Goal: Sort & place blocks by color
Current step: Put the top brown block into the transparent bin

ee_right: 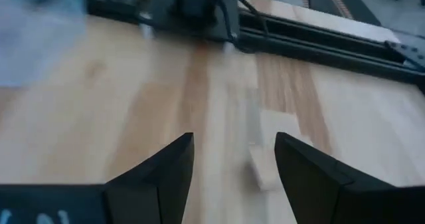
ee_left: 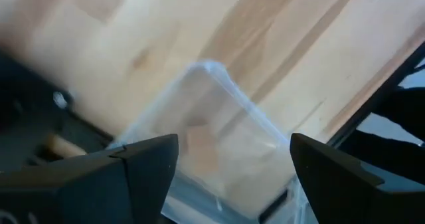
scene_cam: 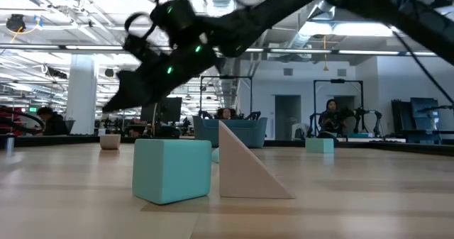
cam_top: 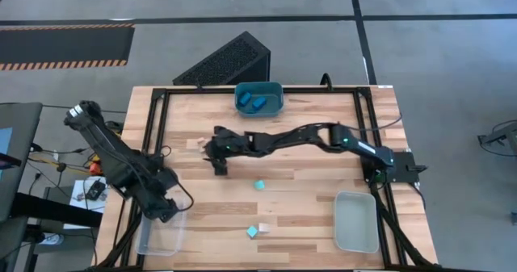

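A large lit hall lay beyond the wooden table [cam_top: 307, 143]. The right gripper [cam_top: 216, 156] hung spread above a tan block [ee_right: 269, 161]; the left gripper [cam_top: 166, 213] stood spread over the clear bin [cam_top: 153, 241]. Teal blocks [cam_top: 259, 185] lay mid-table.

blurred tan block [ee_right: 265, 161], blurred clear bin [ee_left: 219, 137]

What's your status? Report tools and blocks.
Left tool open over clear bin, binned tan block inside. Right tool open, above loose tan block. Nothing in the way.
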`<action>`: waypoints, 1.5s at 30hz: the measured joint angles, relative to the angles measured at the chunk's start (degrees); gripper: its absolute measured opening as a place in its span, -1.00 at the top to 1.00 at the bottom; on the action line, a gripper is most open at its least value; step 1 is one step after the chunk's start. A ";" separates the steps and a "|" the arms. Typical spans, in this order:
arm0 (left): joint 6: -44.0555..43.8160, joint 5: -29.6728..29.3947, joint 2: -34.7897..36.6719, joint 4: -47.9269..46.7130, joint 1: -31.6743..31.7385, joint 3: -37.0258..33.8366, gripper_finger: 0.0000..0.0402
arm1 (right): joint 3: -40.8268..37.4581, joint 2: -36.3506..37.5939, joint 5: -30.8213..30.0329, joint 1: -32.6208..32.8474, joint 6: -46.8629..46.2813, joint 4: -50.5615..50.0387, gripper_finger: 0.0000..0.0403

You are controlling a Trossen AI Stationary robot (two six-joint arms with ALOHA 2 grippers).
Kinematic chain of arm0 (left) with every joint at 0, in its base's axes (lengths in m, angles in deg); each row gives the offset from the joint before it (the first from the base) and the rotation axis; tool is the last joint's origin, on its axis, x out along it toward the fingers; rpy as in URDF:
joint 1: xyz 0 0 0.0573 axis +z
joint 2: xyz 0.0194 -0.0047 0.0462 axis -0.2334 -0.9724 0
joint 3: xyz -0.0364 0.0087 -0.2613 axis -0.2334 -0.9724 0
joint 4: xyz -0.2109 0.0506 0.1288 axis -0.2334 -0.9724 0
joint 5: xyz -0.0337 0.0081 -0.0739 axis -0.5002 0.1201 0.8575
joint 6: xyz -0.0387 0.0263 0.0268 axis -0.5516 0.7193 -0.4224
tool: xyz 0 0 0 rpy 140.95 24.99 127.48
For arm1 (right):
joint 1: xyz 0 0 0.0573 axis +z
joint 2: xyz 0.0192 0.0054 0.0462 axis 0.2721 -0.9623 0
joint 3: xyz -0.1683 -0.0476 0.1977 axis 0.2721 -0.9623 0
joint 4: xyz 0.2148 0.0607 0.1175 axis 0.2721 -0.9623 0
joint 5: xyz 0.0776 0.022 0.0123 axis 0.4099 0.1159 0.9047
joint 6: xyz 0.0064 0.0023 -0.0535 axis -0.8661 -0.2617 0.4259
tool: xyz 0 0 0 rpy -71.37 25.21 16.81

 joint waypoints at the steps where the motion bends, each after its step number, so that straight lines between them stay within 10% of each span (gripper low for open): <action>1: 1.82 -0.95 0.30 -1.14 0.47 0.68 -0.37 | 2.05 -1.58 -0.02 -0.36 0.49 -1.21 -0.16; 16: 26.66 -8.57 4.11 -10.89 10.11 4.17 -0.37 | 11.52 -11.88 0.76 -4.16 5.51 -3.25 -0.12; 34: 46.92 -8.84 4.30 -13.55 22.19 4.17 -0.37 | 11.54 -12.81 5.45 -4.33 7.62 0.58 0.58; 45: 52.32 -14.50 5.05 -12.87 28.74 4.14 -0.37 | 11.53 -1.38 11.43 -6.10 -8.87 -13.90 0.77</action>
